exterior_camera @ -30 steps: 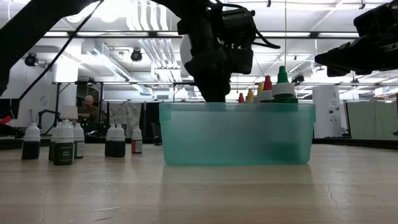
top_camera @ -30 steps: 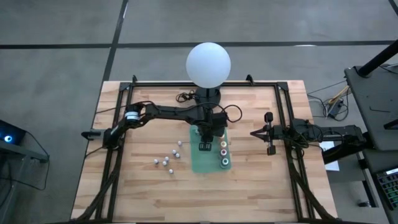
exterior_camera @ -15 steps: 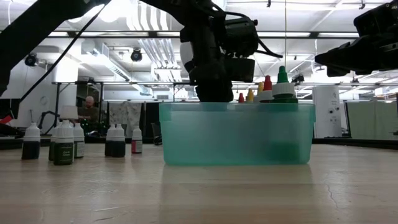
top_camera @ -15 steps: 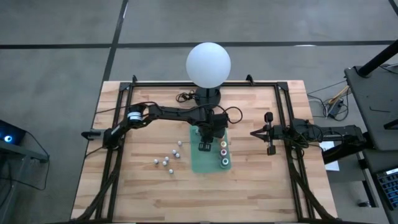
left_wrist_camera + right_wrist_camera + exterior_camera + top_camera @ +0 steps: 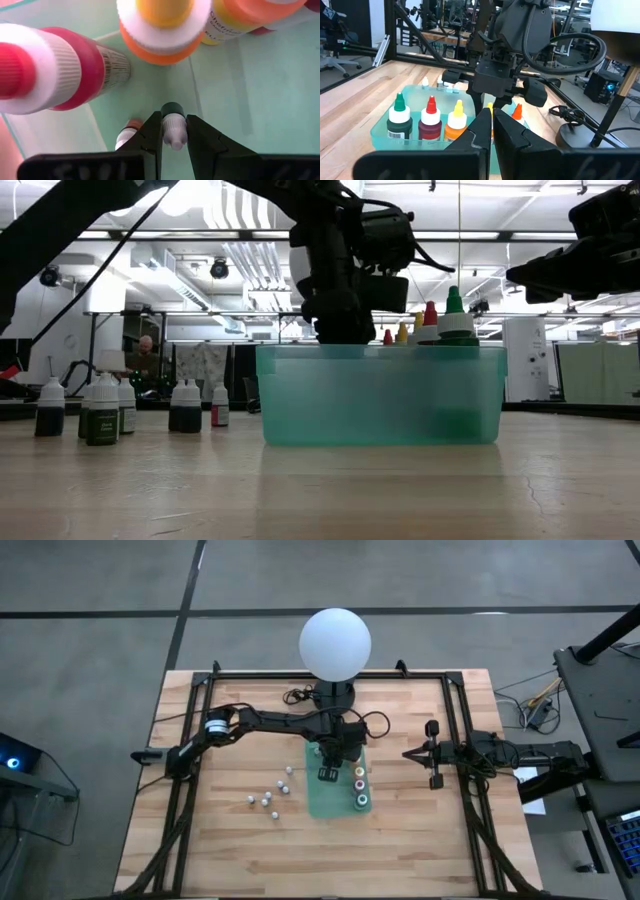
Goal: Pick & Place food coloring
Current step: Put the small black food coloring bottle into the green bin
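Note:
My left gripper (image 5: 328, 772) reaches down into the translucent green bin (image 5: 325, 804), shut on a small food coloring bottle (image 5: 173, 111) with a dark green body and whitish cap. A second small bottle (image 5: 128, 134) stands in the bin just beside one finger. Larger bottles with coloured tops (image 5: 359, 786) stand in a row along the bin's right side. Several small whitish-capped bottles (image 5: 268, 796) stand on the table to the bin's left. My right gripper (image 5: 410, 753) waits shut and level at the table's right edge. My left gripper pinches the small bottle's whitish cap (image 5: 173, 134) between its two fingers (image 5: 152, 131). The fingers come from above, pointing steeply down into the bin. The bottle hangs upright below them, body downward; whether its base rests on the bin floor I cannot tell.
A big white globe lamp (image 5: 335, 643) stands on its dark base just behind the bin, with a cable beside it. Black frame rails (image 5: 190, 790) run along the table's left and right sides. Bare wood lies in front of the bin.
My left gripper has come down a little over the bin, still shut on the small bottle. The bin and the other bottles have stayed put.

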`<act>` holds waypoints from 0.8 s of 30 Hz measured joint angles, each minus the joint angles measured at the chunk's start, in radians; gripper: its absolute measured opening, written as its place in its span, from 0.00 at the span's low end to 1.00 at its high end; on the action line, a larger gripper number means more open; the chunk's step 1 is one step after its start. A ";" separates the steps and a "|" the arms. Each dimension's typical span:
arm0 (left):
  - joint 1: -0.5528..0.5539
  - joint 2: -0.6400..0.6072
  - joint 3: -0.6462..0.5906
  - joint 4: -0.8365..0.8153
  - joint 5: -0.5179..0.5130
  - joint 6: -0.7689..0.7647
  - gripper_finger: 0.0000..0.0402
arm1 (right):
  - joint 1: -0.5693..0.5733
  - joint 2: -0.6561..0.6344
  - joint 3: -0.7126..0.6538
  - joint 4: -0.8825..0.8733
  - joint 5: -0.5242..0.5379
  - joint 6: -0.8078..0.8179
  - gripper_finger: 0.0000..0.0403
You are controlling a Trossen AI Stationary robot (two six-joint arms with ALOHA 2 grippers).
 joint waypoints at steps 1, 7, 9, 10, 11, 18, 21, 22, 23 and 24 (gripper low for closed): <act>0.000 0.003 0.000 0.001 0.000 0.000 0.11 | 0.000 0.000 0.000 0.000 0.000 0.000 0.02; -0.003 0.008 -0.001 -0.002 0.001 0.005 0.11 | 0.000 0.000 0.000 0.000 0.000 -0.001 0.02; -0.005 0.008 -0.001 -0.003 0.000 0.006 0.11 | 0.000 0.000 0.000 0.000 0.000 0.000 0.02; -0.007 0.008 -0.001 -0.005 0.000 0.007 0.11 | 0.000 0.000 0.000 0.000 0.000 -0.002 0.02; -0.009 0.008 -0.001 -0.004 -0.001 0.007 0.11 | 0.000 0.000 0.000 0.000 0.000 -0.001 0.02; -0.024 0.008 -0.001 -0.003 0.001 0.026 0.11 | 0.000 0.000 0.000 0.000 0.000 0.000 0.02; -0.026 0.008 -0.001 -0.003 0.000 0.027 0.11 | 0.000 0.000 0.000 0.000 0.000 0.000 0.02; -0.026 0.008 -0.001 -0.003 0.000 0.028 0.11 | 0.000 0.000 0.000 0.000 0.000 0.000 0.02; -0.026 0.008 -0.001 -0.002 0.000 0.031 0.11 | 0.000 0.000 0.000 0.000 0.000 -0.002 0.02; -0.026 0.007 -0.001 0.001 0.000 0.031 0.11 | 0.000 0.000 0.000 0.000 0.000 -0.001 0.02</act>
